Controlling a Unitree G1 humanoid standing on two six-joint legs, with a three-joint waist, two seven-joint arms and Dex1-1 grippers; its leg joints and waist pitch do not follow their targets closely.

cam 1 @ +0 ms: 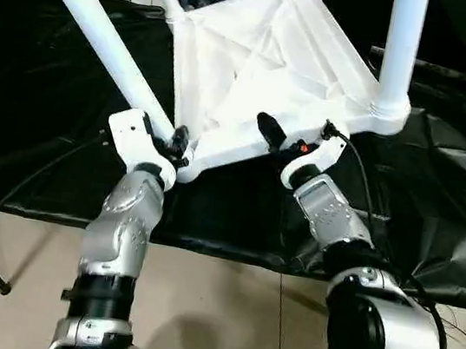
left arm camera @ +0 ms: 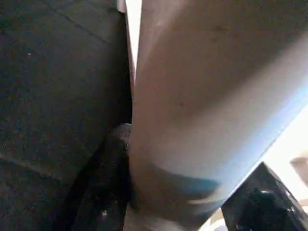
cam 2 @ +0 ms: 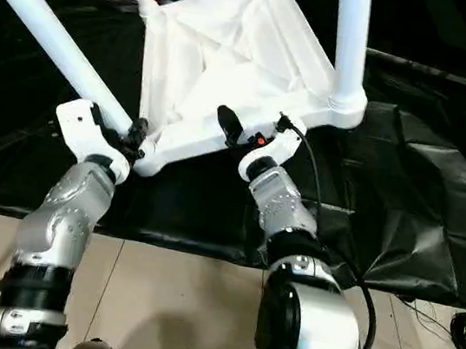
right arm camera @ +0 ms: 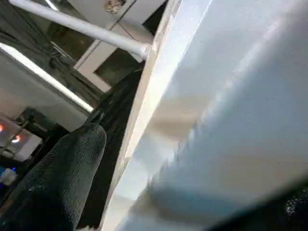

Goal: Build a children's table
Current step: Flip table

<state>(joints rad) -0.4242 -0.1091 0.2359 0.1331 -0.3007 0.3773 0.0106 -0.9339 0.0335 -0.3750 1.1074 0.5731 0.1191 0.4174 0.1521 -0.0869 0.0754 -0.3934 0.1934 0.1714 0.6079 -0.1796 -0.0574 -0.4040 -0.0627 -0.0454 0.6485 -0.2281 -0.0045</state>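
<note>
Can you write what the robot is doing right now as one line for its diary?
stage: table upside down, legs up | left gripper: gripping leg at near corner | right gripper: open at tabletop edge

left hand (cam 1: 176,144) clamped; right hand (cam 1: 284,138) spread wide, both forearms raised.

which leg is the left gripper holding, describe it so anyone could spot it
Start at the white tabletop, lying underside up on the black sheet. Go to its near corner, where the left gripper is shut round a leg's base. Unlike the upright leg on the right, this one slants up to the left.
</note>
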